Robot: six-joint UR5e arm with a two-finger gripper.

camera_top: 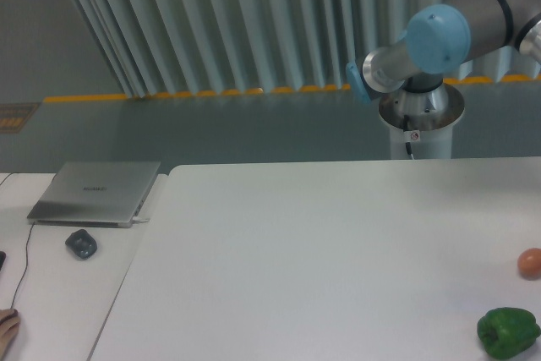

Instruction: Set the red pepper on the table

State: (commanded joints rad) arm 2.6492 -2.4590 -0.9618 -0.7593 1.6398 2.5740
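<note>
White desk (pixel 321 243) bare at centre | red pepper and end effector out of frame, grip state unknowable | risk: pepper rolls toward green pepper (pixel 508 332) at 5 o'clock

Lower right of frame: green pepper (pixel 507 332), small orange fruit (pixel 530 262) above it. Left: closed laptop (pixel 95 192), dark mouse (pixel 81 243) just below, on the side desk (pixel 51 293).

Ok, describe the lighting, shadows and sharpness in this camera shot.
Fixed camera: soft, even light, mildly blurry overall; the table looks washed out with no harsh glare; the green pepper casts only a faint shadow; the arm runs out of frame at right.
</note>
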